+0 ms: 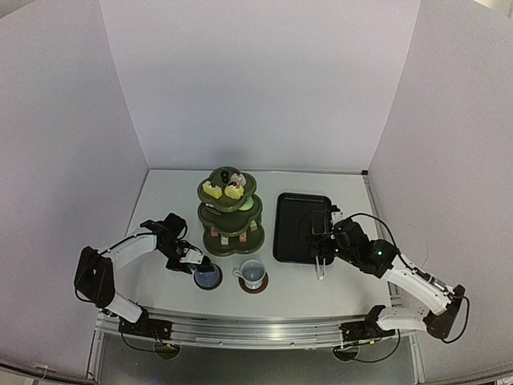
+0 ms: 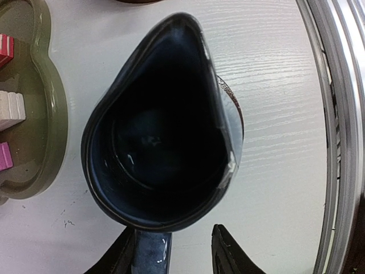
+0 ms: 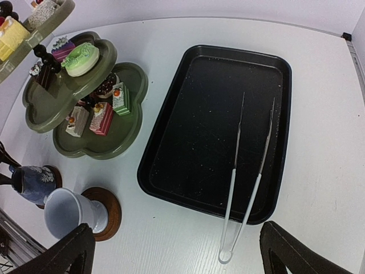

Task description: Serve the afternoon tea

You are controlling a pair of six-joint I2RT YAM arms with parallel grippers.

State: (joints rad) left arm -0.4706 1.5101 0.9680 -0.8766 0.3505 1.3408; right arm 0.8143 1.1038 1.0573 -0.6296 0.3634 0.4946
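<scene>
The dark blue mug (image 2: 159, 131) stands on a brown saucer (image 2: 236, 108) just left of the pale mug (image 1: 253, 272), which sits on its own saucer (image 3: 111, 211). My left gripper (image 2: 174, 240) is open and straddles the blue mug's handle (image 2: 149, 254). The left finger lies against the handle and the right finger stands apart from it. The dark green three-tier stand (image 1: 231, 210) behind the mugs carries small colourful cakes (image 3: 80, 51) on every tier. My right gripper (image 3: 177, 228) hangs wide open over the table's near right, holding nothing.
A black rectangular tray (image 3: 199, 114) lies right of the stand, with metal tongs (image 3: 234, 171) resting across its near rim and poking onto the table. The table's metal front rail (image 2: 342, 137) runs close beside the blue mug.
</scene>
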